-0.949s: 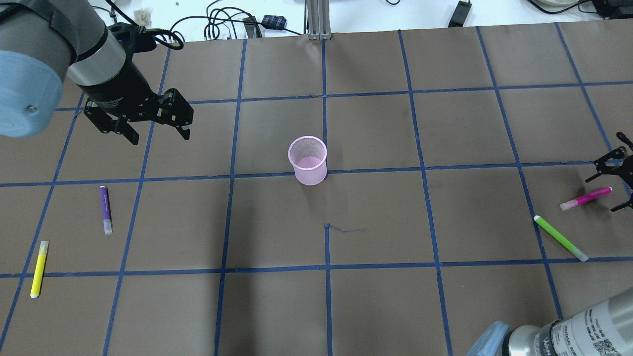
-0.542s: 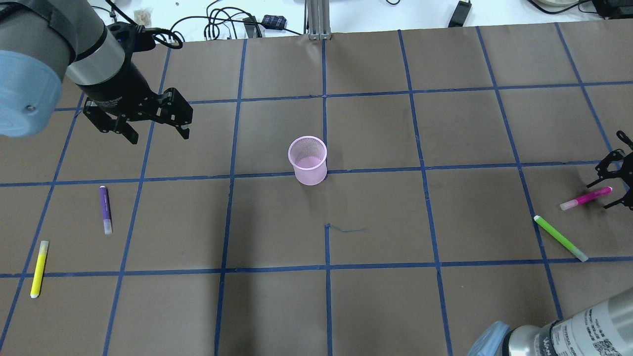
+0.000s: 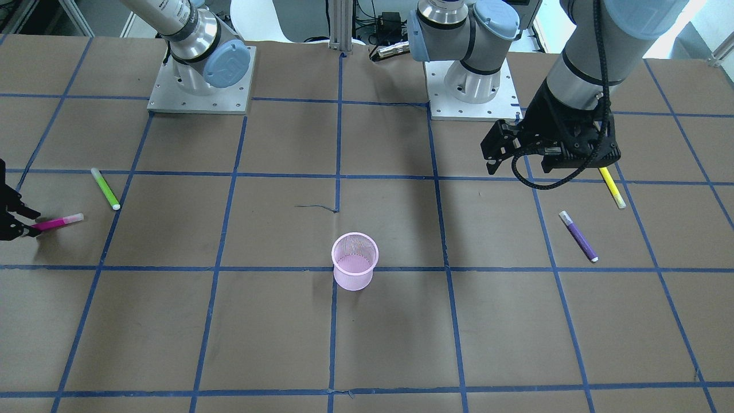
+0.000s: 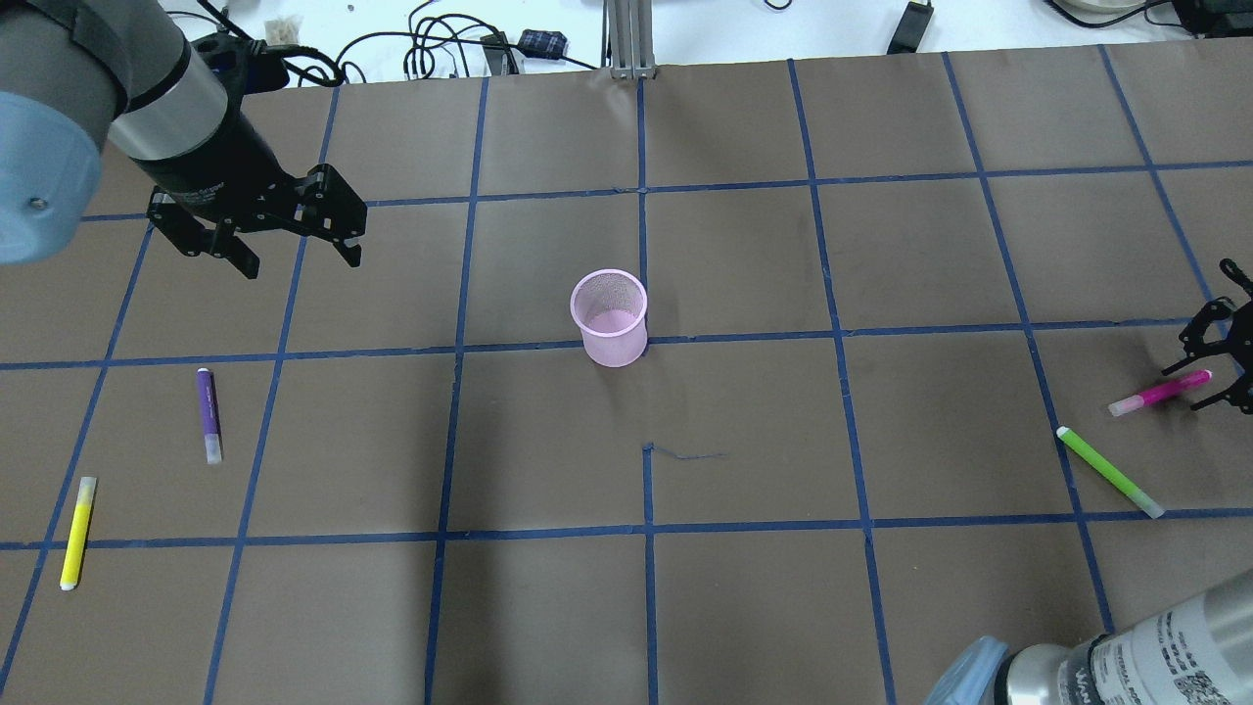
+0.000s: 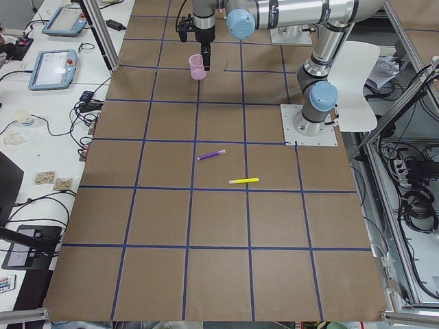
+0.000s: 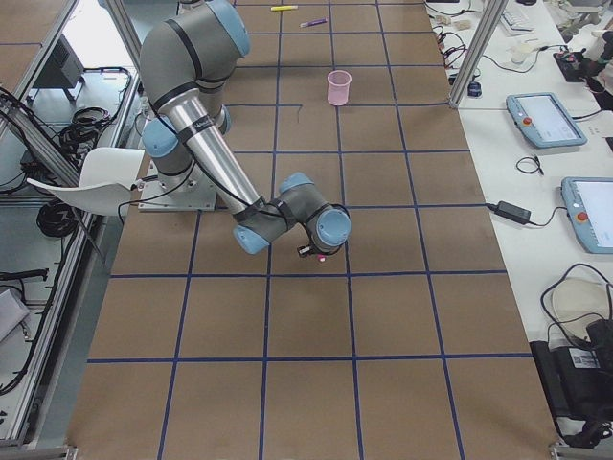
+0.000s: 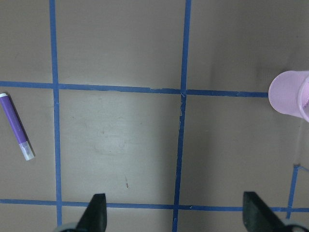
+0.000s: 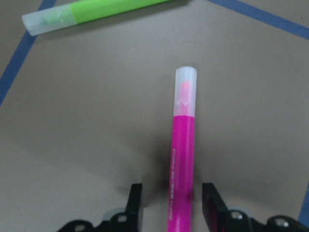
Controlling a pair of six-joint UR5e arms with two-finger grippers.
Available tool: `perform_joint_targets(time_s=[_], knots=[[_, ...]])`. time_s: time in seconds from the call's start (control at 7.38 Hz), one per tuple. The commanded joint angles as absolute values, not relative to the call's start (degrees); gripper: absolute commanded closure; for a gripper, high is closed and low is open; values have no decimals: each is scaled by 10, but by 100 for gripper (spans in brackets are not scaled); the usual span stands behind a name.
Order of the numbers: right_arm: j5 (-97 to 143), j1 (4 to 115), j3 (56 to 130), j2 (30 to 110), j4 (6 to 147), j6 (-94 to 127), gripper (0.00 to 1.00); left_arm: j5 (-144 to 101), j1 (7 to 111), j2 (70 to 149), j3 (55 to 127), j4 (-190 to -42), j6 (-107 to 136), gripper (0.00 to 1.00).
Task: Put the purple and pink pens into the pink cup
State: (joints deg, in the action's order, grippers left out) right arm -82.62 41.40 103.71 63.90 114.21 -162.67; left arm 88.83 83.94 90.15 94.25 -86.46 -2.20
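Note:
The pink mesh cup (image 4: 610, 318) stands upright at the table's middle, empty. The purple pen (image 4: 208, 413) lies flat on the left side, also in the left wrist view (image 7: 17, 126). My left gripper (image 4: 301, 264) is open and empty, hovering above the table beyond the purple pen and left of the cup. The pink pen (image 4: 1160, 393) lies at the far right. My right gripper (image 4: 1184, 389) is low over its rear end. In the right wrist view the fingers (image 8: 136, 203) straddle the pink pen (image 8: 182, 159) with a gap still showing on one side.
A green pen (image 4: 1109, 471) lies just in front of the pink pen, close to the right gripper. A yellow pen (image 4: 77, 532) lies near the left front edge. Cables and boxes sit beyond the table's far edge. Blue tape lines grid the brown surface.
My left gripper has hardly moved, still open. My right gripper's fingers have narrowed around the pink pen's end. The pens and cup have not moved.

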Motion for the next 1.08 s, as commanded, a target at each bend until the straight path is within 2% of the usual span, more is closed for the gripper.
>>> perform_joint_targets(time_s=[0.0,0.27,0.41,0.68,0.95], knots=[[-826,414,1037,639,1142,-1626,51,889,839,889,940,-864,-22,0],[-826,414,1037,638,1142,-1621,56,889,837,903,939,-864,-22,0],[-826,414,1037,639,1142,-1621,67,890,819,905,944,-862,-18,0],[-827,414,1036,640,1141,-1616,87,890,671,925,951,-862,-100,0],[-828,414,1030,649,1136,-1563,96,891,603,972,961,-800,-184,0]])
